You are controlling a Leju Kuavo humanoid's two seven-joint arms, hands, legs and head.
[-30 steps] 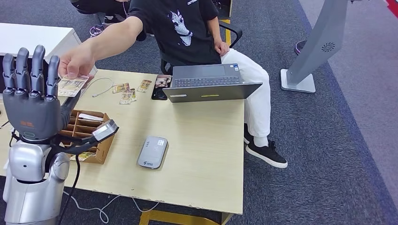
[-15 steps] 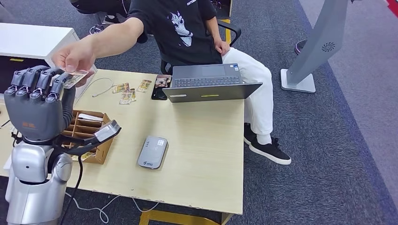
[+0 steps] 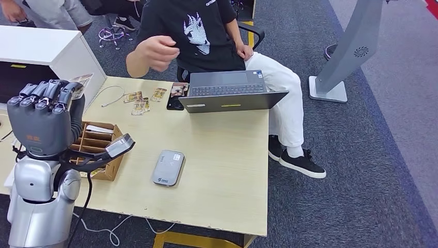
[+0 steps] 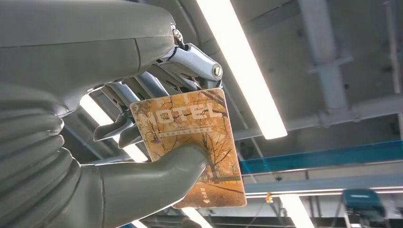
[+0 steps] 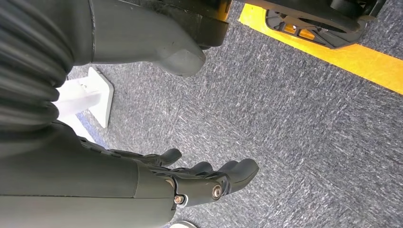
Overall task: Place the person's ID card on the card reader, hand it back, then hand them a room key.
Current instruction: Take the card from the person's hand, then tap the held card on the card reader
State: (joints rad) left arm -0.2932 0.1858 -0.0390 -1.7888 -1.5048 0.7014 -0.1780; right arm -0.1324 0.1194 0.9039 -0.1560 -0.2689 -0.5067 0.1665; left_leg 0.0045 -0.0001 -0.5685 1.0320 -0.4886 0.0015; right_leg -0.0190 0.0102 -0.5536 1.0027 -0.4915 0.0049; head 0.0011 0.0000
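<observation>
The robot's left hand point(image 3: 44, 116), raised above the table's point(image 3: 222, 170) left edge, pinches the person's card point(image 4: 190, 142) between thumb and fingers; it reads "HOTEL". The grey card reader point(image 3: 168, 167) lies bare near the front edge, so scanning, return and key handover remain. The right hand point(image 5: 190, 183) hangs loosely spread, holding nothing.

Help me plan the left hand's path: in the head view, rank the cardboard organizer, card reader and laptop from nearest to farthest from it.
From the left hand:
1. Cardboard organizer, on the table just beside the hand.
2. Card reader, mid-table.
3. Laptop, at the far edge before the person.
</observation>
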